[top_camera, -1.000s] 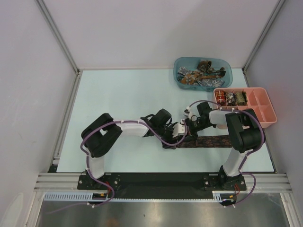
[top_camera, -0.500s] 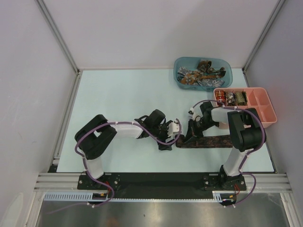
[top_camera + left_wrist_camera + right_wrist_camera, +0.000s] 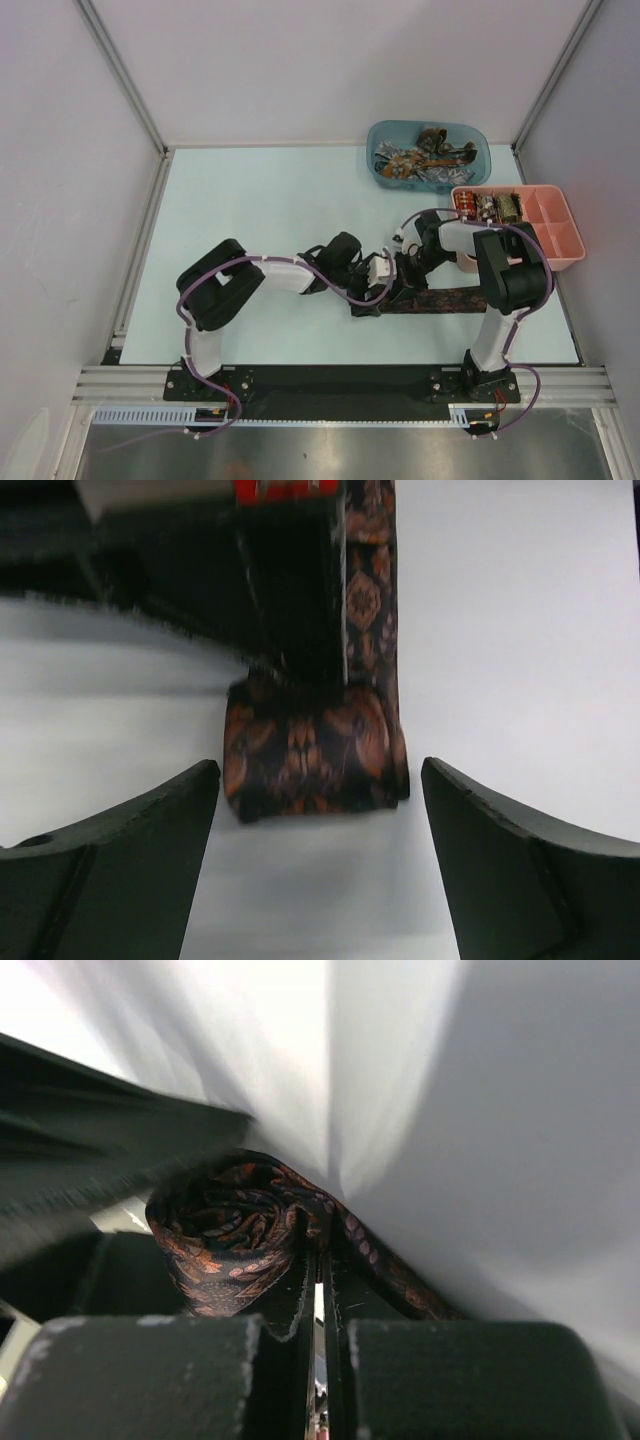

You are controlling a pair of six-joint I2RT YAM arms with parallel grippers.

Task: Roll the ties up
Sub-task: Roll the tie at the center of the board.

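Observation:
A dark brown tie [image 3: 450, 299] with an orange pattern lies flat along the table's near right. Its left end is rolled up [image 3: 315, 755]. My right gripper [image 3: 403, 280] points down on that roll, and its fingers [image 3: 320, 1290] are shut with the rolled end [image 3: 230, 1230] at their tips. My left gripper [image 3: 378, 283] is just left of the roll. In the left wrist view it [image 3: 318, 780] is open, with the roll lying between its fingertips and touching neither. The right gripper's dark fingers [image 3: 290, 590] stand over the roll there.
A blue plastic tub [image 3: 478, 135] at the back right holds several loose ties [image 3: 425, 155]. A pink compartment tray [image 3: 550, 225] at the right edge holds rolled ties [image 3: 485, 207] in its left compartments. White walls enclose the table.
My left gripper drew back to the left half a second ago and has come back right up to the roll. The right gripper has stayed on the rolled end.

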